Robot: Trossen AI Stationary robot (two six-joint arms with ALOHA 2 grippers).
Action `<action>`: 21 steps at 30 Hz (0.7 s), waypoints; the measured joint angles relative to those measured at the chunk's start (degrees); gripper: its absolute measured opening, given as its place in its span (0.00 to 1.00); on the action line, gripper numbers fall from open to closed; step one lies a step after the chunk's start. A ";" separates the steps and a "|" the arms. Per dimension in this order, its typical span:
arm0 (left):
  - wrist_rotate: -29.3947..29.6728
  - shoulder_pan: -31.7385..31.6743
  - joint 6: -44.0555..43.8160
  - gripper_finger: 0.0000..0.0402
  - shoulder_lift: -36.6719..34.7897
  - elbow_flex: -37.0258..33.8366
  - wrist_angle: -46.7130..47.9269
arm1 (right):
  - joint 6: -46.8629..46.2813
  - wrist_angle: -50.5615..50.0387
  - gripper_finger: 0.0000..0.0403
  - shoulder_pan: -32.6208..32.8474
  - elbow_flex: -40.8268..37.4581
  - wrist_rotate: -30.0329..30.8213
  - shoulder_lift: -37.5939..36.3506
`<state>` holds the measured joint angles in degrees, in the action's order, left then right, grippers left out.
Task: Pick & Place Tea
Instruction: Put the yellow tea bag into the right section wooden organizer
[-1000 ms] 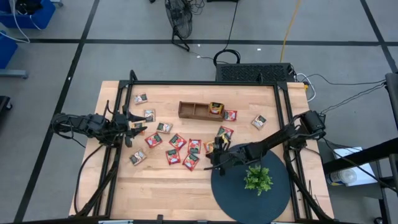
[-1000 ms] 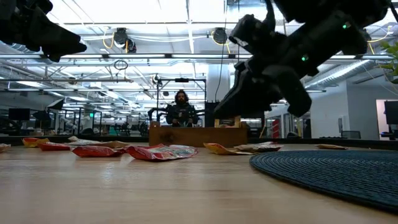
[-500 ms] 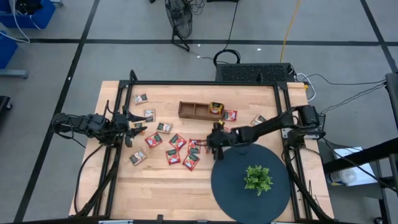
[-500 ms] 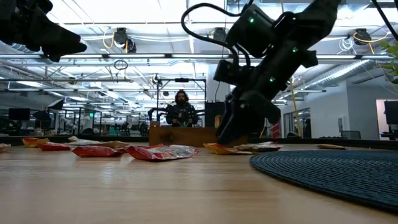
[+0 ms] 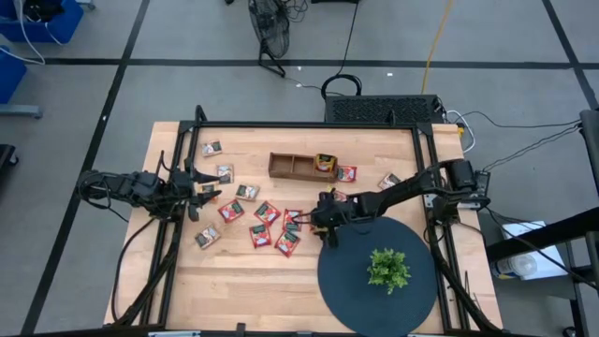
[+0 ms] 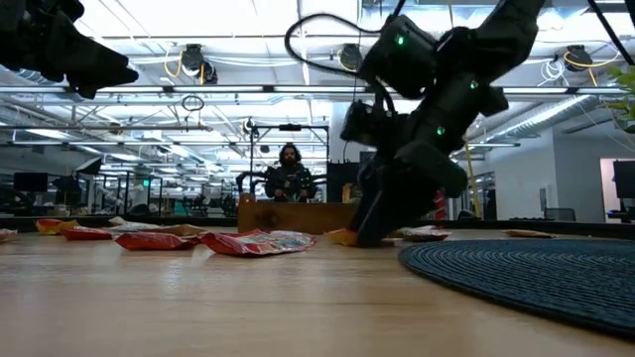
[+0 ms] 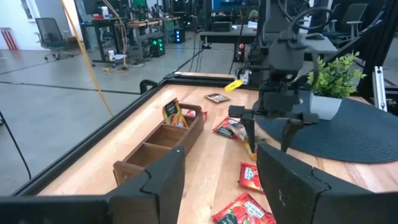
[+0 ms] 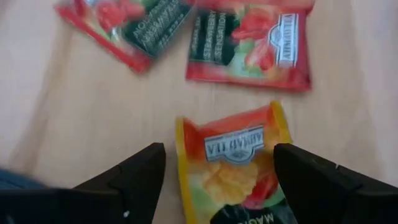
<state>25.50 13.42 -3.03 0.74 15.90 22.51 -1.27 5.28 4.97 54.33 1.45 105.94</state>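
Right gripper (image 5: 321,221) low over the middle of the wooden table (image 5: 402,150), just beyond the far-left rim of the dark round mat (image 5: 351,281); fingers (image 8: 134,171) spread apart and straddling an orange sachet (image 8: 233,158), not yet clenched on it, tips down near the wood in the low view (image 6: 372,233). Bare board along the near edge, left of the mat, and across the far strip behind the tray; black frame rails closing in both sides. Small green plant (image 5: 387,269) standing on the mat, well clear of the gripper. Red sachets (image 5: 267,212) scattered just left of the right gripper, two of them (image 8: 249,40) lying just ahead of the orange one. More sachets spread toward the left gripper (image 5: 198,192), parked at the left edge with fingers (image 7: 155,180) parted and nothing between them. One sachet (image 5: 388,181) off alone near the right rail. Wooden tray (image 5: 301,166) far of centre, three compartments: an orange sachet (image 5: 325,163) upright in the rightmost, the other two vacant; a red sachet (image 5: 346,173) flat on the table touching its right end. Against half a second ago: right gripper dropped lower and slightly nearer; sachets and left arm unmoved.
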 joint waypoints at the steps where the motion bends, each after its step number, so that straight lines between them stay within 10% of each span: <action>1: 0.02 0.00 0.00 0.50 -0.01 0.00 0.00 | 0.28 0.69 0.69 -0.19 0.17 -0.04 1.05; 10: 0.00 0.00 0.00 0.50 0.02 0.01 -0.02 | 0.43 3.45 0.60 -0.02 0.26 0.10 4.56; 21: -0.01 -0.01 0.00 0.50 0.00 0.01 -0.04 | 1.94 3.72 0.08 1.85 0.15 1.20 3.35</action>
<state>25.49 13.42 -3.03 0.74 15.92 22.47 0.67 9.01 6.82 54.48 2.65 109.29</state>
